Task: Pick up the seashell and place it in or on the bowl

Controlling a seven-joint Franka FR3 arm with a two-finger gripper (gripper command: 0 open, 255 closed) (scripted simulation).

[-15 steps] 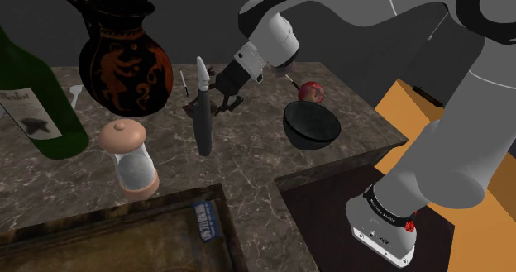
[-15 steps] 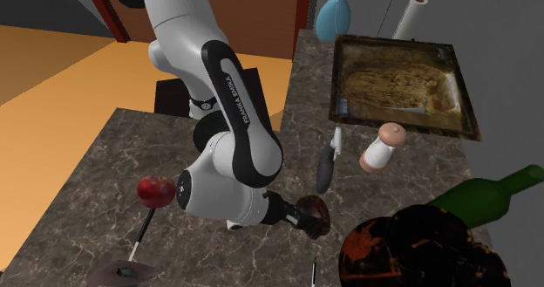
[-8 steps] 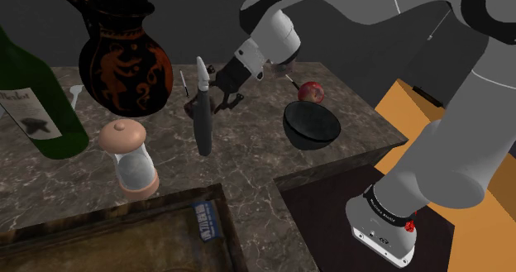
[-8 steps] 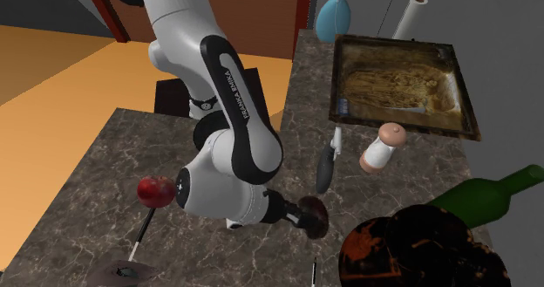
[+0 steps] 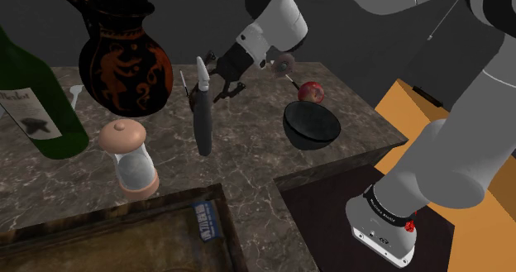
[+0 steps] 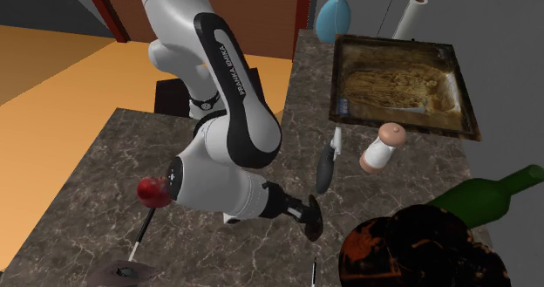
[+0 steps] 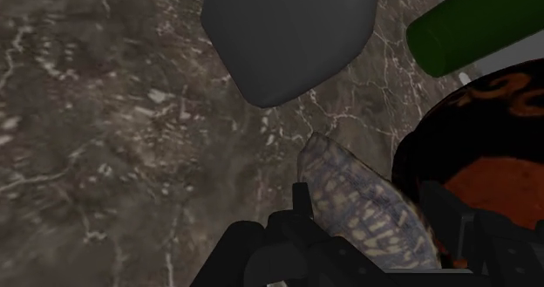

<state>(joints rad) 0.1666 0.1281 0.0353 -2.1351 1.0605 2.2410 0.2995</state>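
Black claw [image 7: 366,196], narrowed onto the seashell [image 7: 349,176], which is clasped between its two fingers [image 7: 301,208]. The seashell is a cone shape, mottled brown and tan with a scaly pattern. Its long axis runs across the fingers, at their tips. The narrow pointed end sticks out past the fingertips toward the dark marbled worktop [image 7: 113,128], and the wider end sits out at the fingertips.

In the shoulder view the claw [image 5: 222,70] hangs a little above the worktop [image 5: 248,159], so the seashell appears to be lifted clear of the stone (the shell itself is hard to make out from this side). A long dark-handled tool [image 5: 202,117] lies just beside the claw, on the shoulder view's left.

The dark bowl [image 5: 314,135] stands on the worktop apart from the claw, toward the shoulder view's right, with a small red fruit [image 5: 311,91] just behind it. A black and orange painted jug [image 5: 124,59] and a green bottle [image 5: 37,105] stand further to that view's left.
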